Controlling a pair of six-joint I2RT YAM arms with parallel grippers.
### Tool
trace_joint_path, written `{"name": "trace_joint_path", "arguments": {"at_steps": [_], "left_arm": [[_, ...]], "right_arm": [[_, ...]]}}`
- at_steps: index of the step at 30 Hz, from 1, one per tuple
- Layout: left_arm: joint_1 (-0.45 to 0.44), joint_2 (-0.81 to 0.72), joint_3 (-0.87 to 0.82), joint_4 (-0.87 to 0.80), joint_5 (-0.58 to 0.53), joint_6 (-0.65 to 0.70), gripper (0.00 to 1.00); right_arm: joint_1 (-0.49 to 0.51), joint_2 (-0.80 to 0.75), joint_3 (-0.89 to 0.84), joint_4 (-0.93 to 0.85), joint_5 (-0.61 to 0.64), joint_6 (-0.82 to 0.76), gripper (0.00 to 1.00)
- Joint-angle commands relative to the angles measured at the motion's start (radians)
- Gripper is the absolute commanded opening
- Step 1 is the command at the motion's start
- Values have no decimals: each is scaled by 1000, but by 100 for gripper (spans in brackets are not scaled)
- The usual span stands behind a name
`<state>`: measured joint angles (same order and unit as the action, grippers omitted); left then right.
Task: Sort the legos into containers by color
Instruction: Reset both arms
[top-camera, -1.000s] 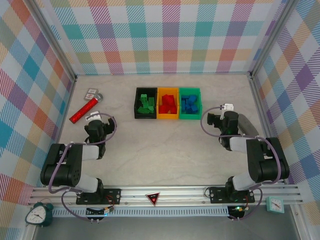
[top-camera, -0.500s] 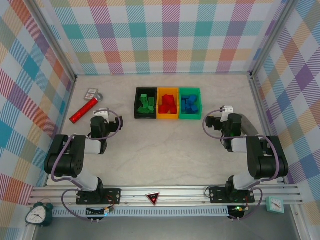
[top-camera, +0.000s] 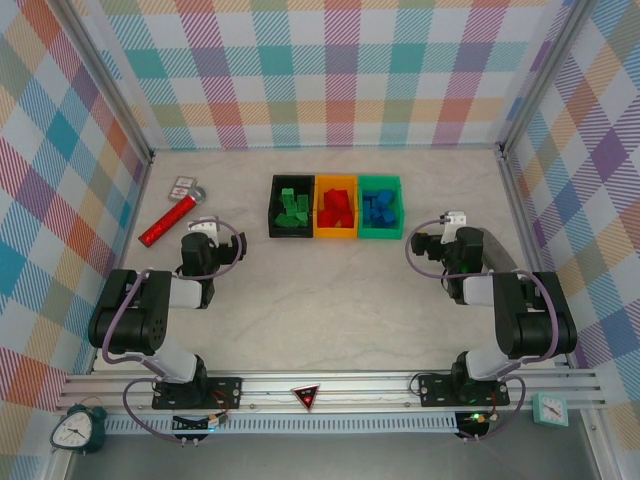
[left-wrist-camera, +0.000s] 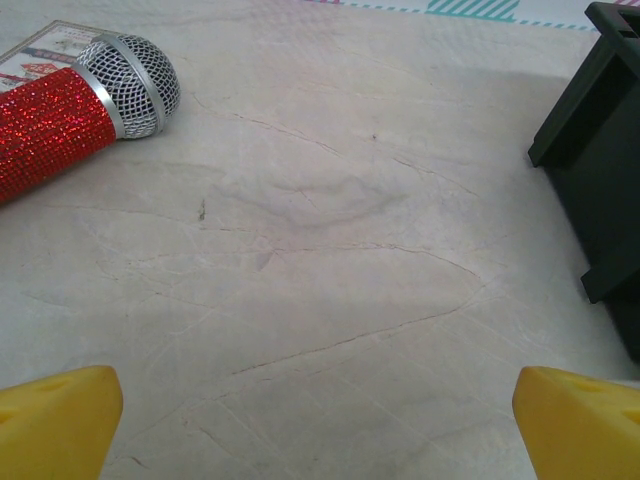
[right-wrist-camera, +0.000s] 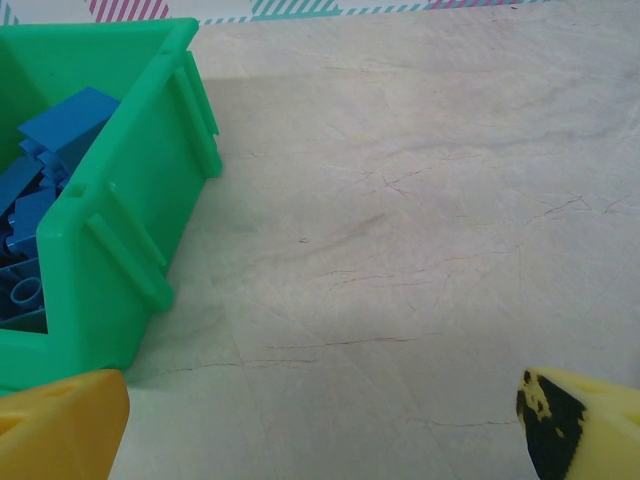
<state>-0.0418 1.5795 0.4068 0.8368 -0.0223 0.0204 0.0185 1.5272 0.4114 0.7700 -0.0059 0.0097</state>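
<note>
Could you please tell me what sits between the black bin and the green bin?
The orange bin, holding red legos, stands in that gap, as the top view shows.

On my feed the back wall (top-camera: 330, 70), left wall (top-camera: 50, 200) and right wall (top-camera: 590, 200) all carry the same pastel plaid print, running diagonal on the two sides. Aluminium posts (top-camera: 105, 85) stand at the back corners. The tabletop (top-camera: 330, 290) is pale marble-look, and I see its thin veins more clearly in the left wrist view. Light is soft and even, shadows faint. A slotted aluminium rail (top-camera: 350, 385) runs along the near edge with a red triangle sticker (top-camera: 305, 396) mid-span. Dark green alarm clock (top-camera: 75, 428) near left, small teal clock (top-camera: 550, 408) near right.
</note>
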Motion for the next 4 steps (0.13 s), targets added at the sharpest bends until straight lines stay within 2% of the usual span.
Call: {"name": "trace_joint_path", "arguments": {"at_steps": [1, 4], "left_arm": [[-4, -1, 12, 5, 16, 19, 100], [-4, -1, 13, 5, 16, 19, 100]], "right_arm": [[-6, 3, 6, 37, -26, -9, 99], [-6, 4, 3, 40, -23, -10, 99]]}}
